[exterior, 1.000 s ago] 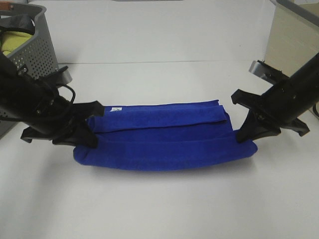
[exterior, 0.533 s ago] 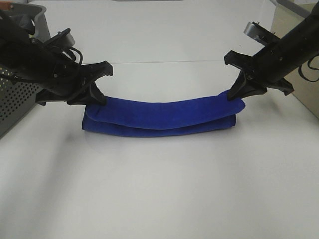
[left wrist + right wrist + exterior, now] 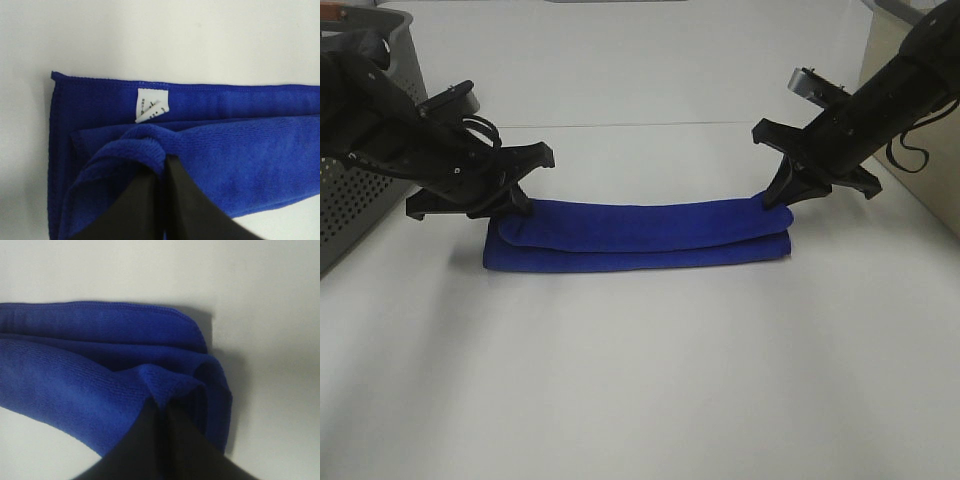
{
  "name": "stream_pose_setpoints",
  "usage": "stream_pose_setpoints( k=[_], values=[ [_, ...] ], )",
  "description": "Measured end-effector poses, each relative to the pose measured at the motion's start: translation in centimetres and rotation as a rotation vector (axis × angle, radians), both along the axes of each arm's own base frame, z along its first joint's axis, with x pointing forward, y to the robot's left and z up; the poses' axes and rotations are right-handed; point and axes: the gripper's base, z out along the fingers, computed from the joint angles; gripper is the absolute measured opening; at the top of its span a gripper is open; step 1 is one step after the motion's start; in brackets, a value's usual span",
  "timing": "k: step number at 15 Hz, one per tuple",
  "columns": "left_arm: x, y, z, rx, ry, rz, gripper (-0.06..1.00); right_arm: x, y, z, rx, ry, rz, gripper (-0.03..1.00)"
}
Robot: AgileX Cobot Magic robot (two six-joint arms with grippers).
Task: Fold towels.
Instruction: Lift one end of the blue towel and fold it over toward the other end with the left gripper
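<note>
**A:** What do we see, biggest thing first?

**B:** We see a white table [image 3: 640, 390] filling the high view. A grey perforated basket [image 3: 355, 205] stands at its left edge.

**A:** And where do we place the towel [image 3: 640, 235]?

**B:** We place it across the middle of the table, folded into a long, narrow blue band that runs left to right. Its lower layers lie flat on the surface. The top layer sags in the middle and rises a little at each end. It does not touch the basket.

**A:** What do we say of the arms?

**B:** We see one black arm at each end of the band. The left gripper [image 3: 517, 206] has its jaws pressed together on a bunched fold of the top layer at the left end. The right gripper [image 3: 776, 198] is clamped in the same way on a fold at the right end. In each wrist view, plush cloth bulges up around the closed fingertips.

**A:** Anything smaller?

**B:** We spot a small white tag [image 3: 151, 105] in the left wrist view. It hangs from the stitched hem of a lower layer, just beside the pinched fold. We cannot read its print.
</note>
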Motion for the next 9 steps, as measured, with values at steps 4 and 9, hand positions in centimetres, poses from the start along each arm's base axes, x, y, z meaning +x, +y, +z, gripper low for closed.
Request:
stream_pose_setpoints(
  k=[4,9],
  values=[
    [0.6,0.0,-0.8,0.021,-0.011,-0.006,0.02,0.1,0.0,-1.2,-0.007,0.019,-0.003,0.00],
    [1.1,-0.2,-0.2,0.025,-0.036,-0.017,0.51,0.1,0.0,-1.1,-0.004,0.018,-0.006,0.47]
  ],
)
